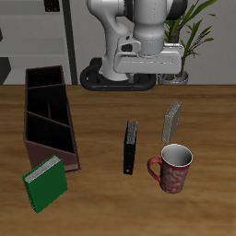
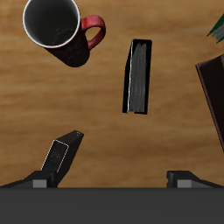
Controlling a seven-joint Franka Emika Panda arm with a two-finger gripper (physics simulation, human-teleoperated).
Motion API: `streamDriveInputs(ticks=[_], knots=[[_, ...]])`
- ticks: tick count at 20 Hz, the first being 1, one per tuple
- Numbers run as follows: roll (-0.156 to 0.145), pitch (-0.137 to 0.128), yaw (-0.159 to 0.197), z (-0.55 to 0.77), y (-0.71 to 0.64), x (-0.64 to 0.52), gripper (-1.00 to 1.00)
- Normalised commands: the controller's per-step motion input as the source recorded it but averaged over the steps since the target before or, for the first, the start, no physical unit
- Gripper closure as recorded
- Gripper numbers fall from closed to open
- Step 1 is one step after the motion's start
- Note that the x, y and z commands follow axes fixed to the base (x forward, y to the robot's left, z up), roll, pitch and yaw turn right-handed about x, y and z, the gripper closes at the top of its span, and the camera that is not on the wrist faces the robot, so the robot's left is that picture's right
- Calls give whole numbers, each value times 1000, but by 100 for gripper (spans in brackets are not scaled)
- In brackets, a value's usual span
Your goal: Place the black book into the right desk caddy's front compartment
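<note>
The gripper (image 2: 124, 179) hangs spread and empty high above the black book (image 1: 131, 147), which stands on its edge mid-counter beside one red mug (image 1: 171, 168). A clean pick likely means descending squarely and pinching across its thin covers. One right desk caddy (image 1: 48, 117), one green book (image 1: 45, 182) and one grey book (image 1: 171, 122) share the counter (image 1: 101, 198).

Red mug (image 1: 173, 167) upright — grey book (image 1: 171, 121), green book (image 1: 45, 182).
</note>
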Motion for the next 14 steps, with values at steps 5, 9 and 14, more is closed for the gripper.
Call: streamDriveInputs(ticks=[5,9,14], knots=[[16,-17,-5,-65,127,14,-100],[15,-33,33,12,54,205,-100],[-11,-26,31,31,-110,275,-100]])
